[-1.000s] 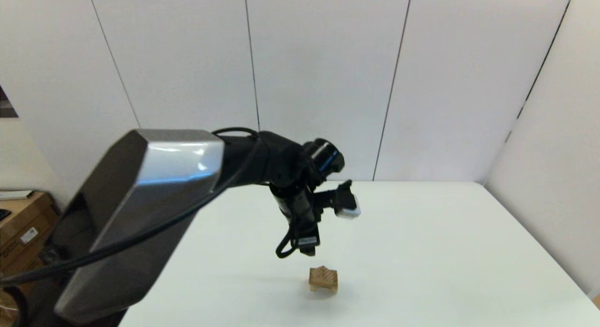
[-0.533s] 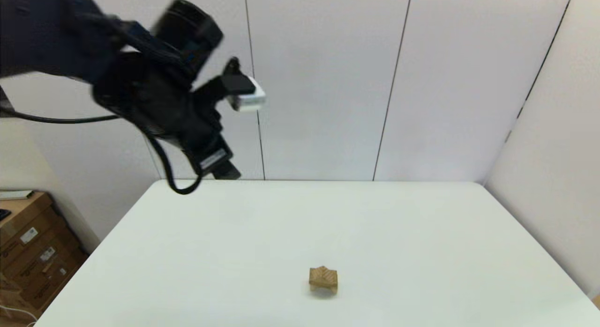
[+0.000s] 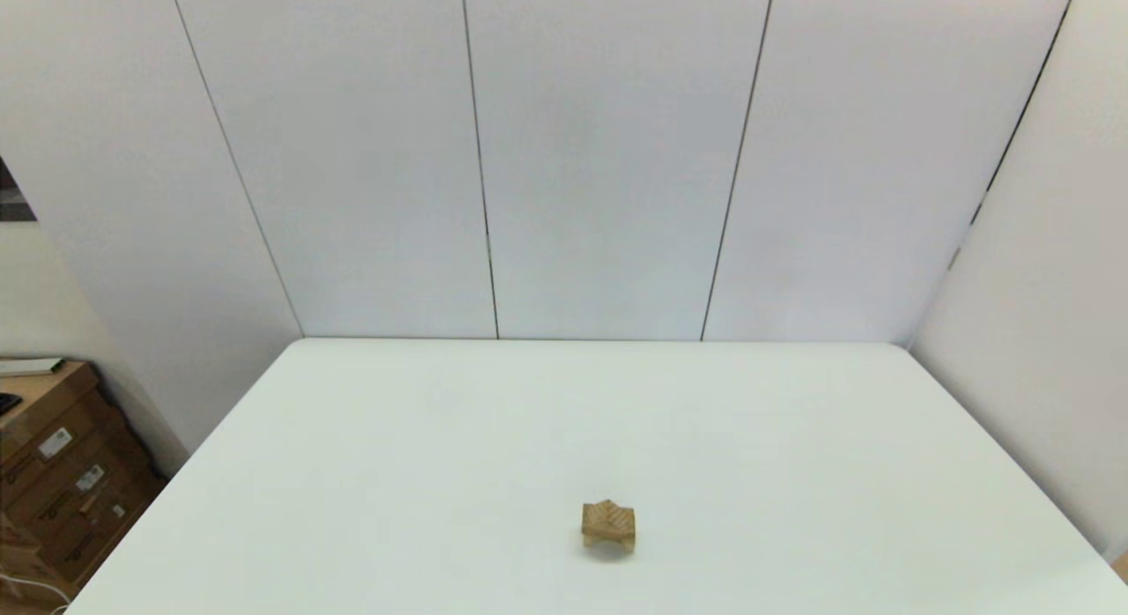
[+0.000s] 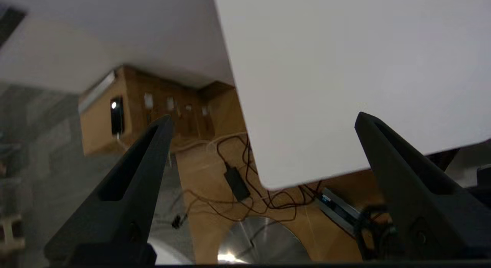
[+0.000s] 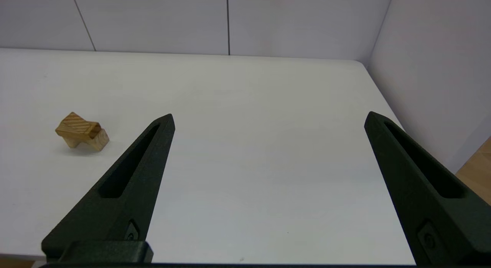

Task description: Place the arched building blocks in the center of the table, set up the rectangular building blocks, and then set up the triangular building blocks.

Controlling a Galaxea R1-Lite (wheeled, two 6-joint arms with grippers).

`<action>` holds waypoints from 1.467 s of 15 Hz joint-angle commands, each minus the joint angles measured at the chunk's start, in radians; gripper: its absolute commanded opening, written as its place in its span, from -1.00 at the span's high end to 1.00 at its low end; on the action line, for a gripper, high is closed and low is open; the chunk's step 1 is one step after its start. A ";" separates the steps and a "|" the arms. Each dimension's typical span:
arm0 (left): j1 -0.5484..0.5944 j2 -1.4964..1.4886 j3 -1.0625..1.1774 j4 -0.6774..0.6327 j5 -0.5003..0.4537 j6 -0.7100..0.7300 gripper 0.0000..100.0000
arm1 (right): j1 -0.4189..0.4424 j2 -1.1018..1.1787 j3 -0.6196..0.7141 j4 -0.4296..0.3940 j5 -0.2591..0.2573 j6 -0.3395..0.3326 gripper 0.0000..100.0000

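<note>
The small wooden stack (image 3: 608, 525) is showing too small to separate its blocks. Both arms are sitting outside the head view. The surface (image 4: 345, 68) is running past the left wrist view's edges.

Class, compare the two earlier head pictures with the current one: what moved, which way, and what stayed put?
The left arm, which hung just above the block stack a second ago, lifted up and away to the robot's left and has left the head view; its left hand now hangs open beyond the table corner, holding nothing. The stack has not shifted. The right hand is open over the near table edge.
</note>
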 commanded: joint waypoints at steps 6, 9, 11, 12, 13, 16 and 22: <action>0.125 -0.761 0.407 0.063 0.003 -0.009 -1.00 | 0.000 0.000 0.000 0.000 0.001 0.000 -1.00; 0.146 -0.855 0.516 0.039 -0.002 -0.033 -1.00 | 0.000 0.000 0.000 0.000 0.001 0.000 -1.00; 0.146 -0.926 0.607 -0.003 -0.002 -0.033 -1.00 | 0.000 0.000 0.000 0.000 0.001 0.000 -1.00; 0.148 -0.956 0.653 -0.032 -0.002 -0.033 -1.00 | 0.000 0.000 0.000 0.000 0.001 0.000 -1.00; 0.148 -0.984 0.704 -0.075 -0.002 -0.043 -1.00 | 0.000 0.000 0.000 0.000 0.001 0.000 -1.00; 0.150 -0.984 0.886 -0.299 -0.043 -0.167 -1.00 | 0.000 0.000 0.000 -0.001 0.001 0.000 -1.00; 0.148 -0.984 1.257 -0.918 -0.157 -0.196 -1.00 | 0.000 0.000 0.000 0.000 0.001 0.000 -1.00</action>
